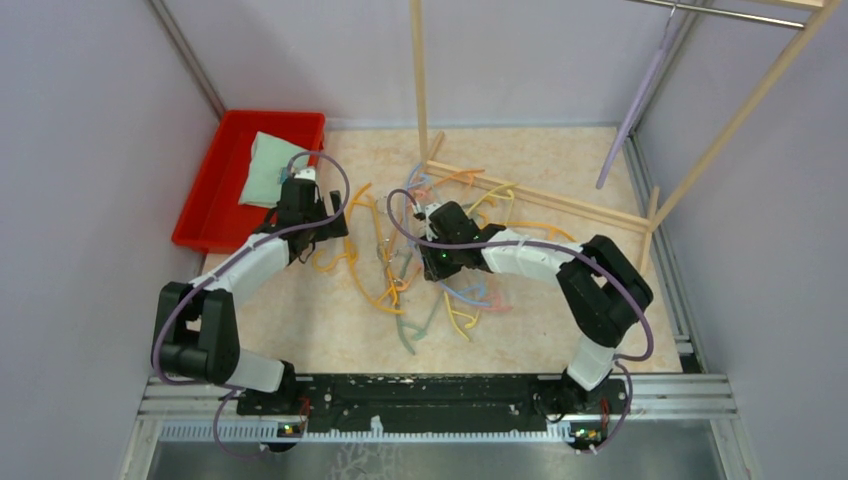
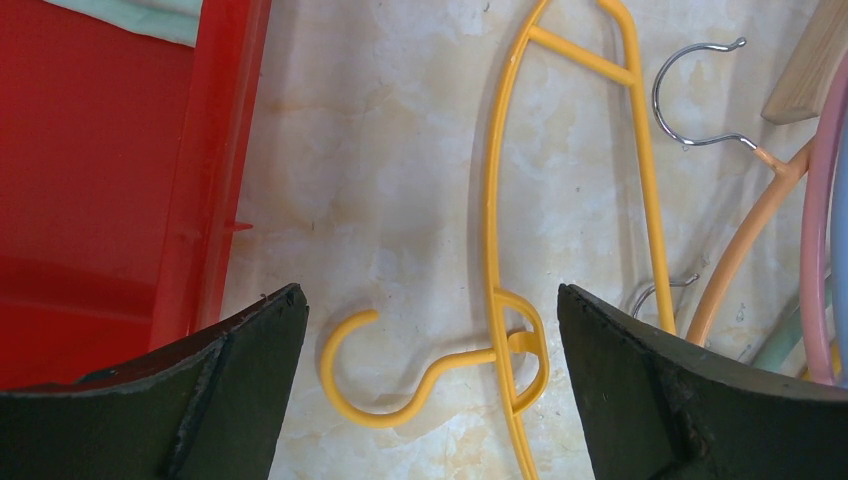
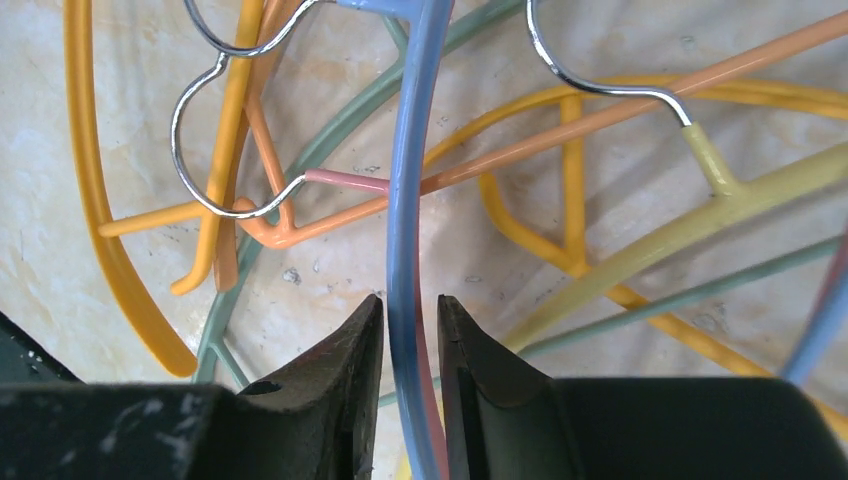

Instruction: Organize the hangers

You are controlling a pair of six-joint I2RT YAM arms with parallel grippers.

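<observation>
Several hangers [image 1: 430,275] lie tangled on the marble floor: yellow, orange, green, blue and pink. A lavender hanger [image 1: 640,95] hangs on the metal rail at the top right. My left gripper [image 1: 305,205] is open and empty; in its wrist view it [image 2: 432,330] straddles the plastic hook of a yellow hanger [image 2: 495,200] lying flat. My right gripper [image 1: 440,228] is over the pile. In its wrist view it [image 3: 410,320] is partly open around the arm of a blue hanger [image 3: 405,200], with a pink strip beside the blue arm between the jaws.
A red bin [image 1: 215,180] holding a green cloth [image 1: 270,165] stands at the left, close to my left gripper [image 2: 120,200]. The wooden rack poles [image 1: 420,70] and base bar [image 1: 540,195] stand behind the pile. Orange [image 3: 600,110], green [image 3: 330,140] and pale yellow [image 3: 700,225] hangers cross under the blue one.
</observation>
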